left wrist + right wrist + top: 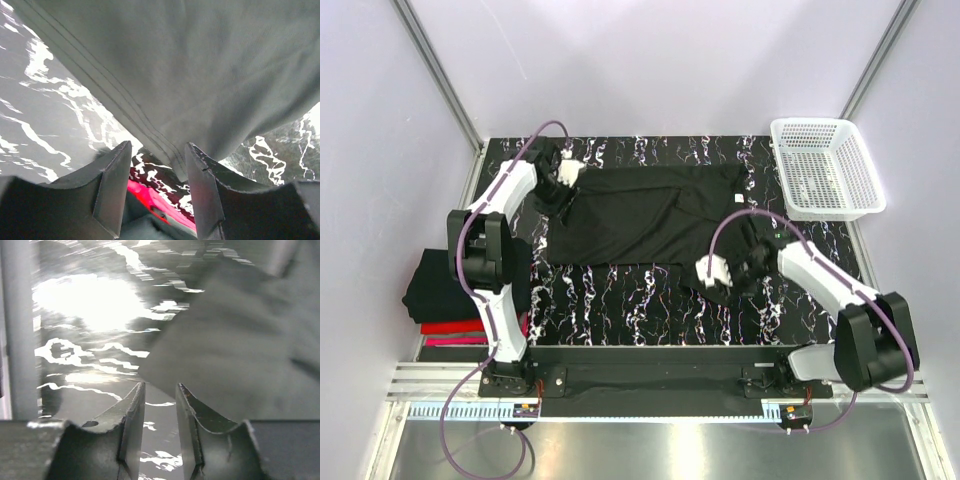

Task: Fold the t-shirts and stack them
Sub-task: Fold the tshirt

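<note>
- On my overhead feed 1 black t-shirt (640, 215) lies spread across the middle of the black marbled table (650, 310), with its small white neck label (735, 198) towards the right end.
- The left gripper (567, 172) sits at the shirt's far left corner, where the cloth is drawn up in a peak towards it.
- On the left wrist feed its 2 fingers (112, 190) stand well apart. A stitched hem of the shirt comes down between them and lies close against the right-hand finger. I can't see them pinching it.
- The right gripper (713, 272) is at the shirt's near edge, towards the right end.
- The right wrist feed is blurred. The 2 fingers (132, 425) are nearly together, with a narrow gap where the table pattern shows through. The shirt's edge lies just beyond the fingertips, on the right side.
- The white mesh basket (812, 122) stands upright at the far right corner, apart from the shirt. I see only its own mesh floor inside it.
- Left of the table, beside the left arm, sits a stack of 3: a folded black shirt (435, 285) on top, a red shirt (455, 327) under it, and a pink shirt (455, 341) as a thin edge at the bottom.
</note>
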